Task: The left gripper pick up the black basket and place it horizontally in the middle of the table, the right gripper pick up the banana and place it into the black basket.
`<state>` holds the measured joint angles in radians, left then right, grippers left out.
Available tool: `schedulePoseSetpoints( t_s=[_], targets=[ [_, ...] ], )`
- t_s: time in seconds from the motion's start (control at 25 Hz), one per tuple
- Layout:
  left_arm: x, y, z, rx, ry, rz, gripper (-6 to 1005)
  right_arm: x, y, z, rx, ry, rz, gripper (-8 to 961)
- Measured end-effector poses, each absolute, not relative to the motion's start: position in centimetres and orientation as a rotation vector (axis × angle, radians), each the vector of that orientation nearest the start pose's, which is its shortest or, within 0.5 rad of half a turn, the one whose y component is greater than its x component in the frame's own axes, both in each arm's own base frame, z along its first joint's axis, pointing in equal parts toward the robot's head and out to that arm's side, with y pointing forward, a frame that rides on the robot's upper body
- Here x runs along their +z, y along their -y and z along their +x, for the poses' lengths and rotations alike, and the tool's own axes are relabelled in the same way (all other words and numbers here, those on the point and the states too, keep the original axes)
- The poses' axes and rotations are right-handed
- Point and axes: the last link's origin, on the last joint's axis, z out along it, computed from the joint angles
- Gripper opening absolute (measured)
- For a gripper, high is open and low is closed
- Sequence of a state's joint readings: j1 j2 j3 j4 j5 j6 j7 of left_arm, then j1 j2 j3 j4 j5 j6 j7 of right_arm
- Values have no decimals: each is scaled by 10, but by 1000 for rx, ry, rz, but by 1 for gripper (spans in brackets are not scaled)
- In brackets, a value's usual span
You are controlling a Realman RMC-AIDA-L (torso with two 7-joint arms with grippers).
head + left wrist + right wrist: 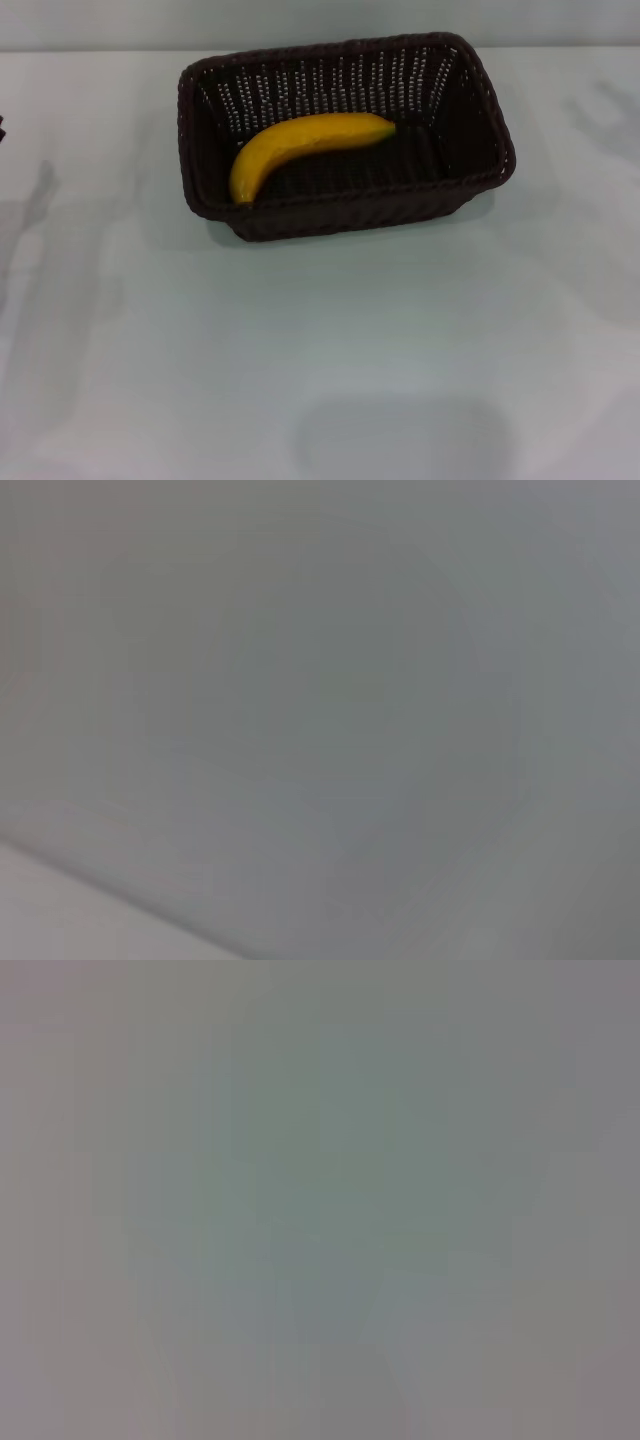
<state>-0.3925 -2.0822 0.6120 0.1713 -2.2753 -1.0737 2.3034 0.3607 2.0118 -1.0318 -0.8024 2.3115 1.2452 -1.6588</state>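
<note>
Inside the black basket (470,170), toward its left half, the banana (300,145) is lying curved on the bottom. That basket is sitting lengthwise on the table (330,350), toward the far edge. Neither gripper is showing, so their claws' state cannot be told.

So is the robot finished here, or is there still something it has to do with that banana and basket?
It looks finished. The black basket lies lengthwise toward the far edge of the table, and the banana rests inside it. Nothing is in hand: neither end effector shows in the head view, and both wrist views show only a blank surface. Nothing appears left to do.
</note>
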Motion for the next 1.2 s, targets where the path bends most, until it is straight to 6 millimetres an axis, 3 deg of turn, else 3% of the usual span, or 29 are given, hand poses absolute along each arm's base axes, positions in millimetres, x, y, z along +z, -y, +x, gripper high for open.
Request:
schedulePoseSetpoints(
  t_s=[0.04, 0.32, 0.48, 1.2],
  targets=[
    [30, -323, -379, -909, 974, -1392, 869, 118, -367, 266, 1471, -694, -1731, 846],
    [26, -324, -379, -869, 937, -1347, 870, 84, -352, 320, 1007, -451, -1623, 844],
    [26, -324, -377, -873, 927, -1353, 870, 66, -348, 342, 824, -491, -1610, 844],
    [13, -323, -371, -871, 936, -1402, 870, 41, -332, 353, 824, -599, -1611, 843]
  ],
)
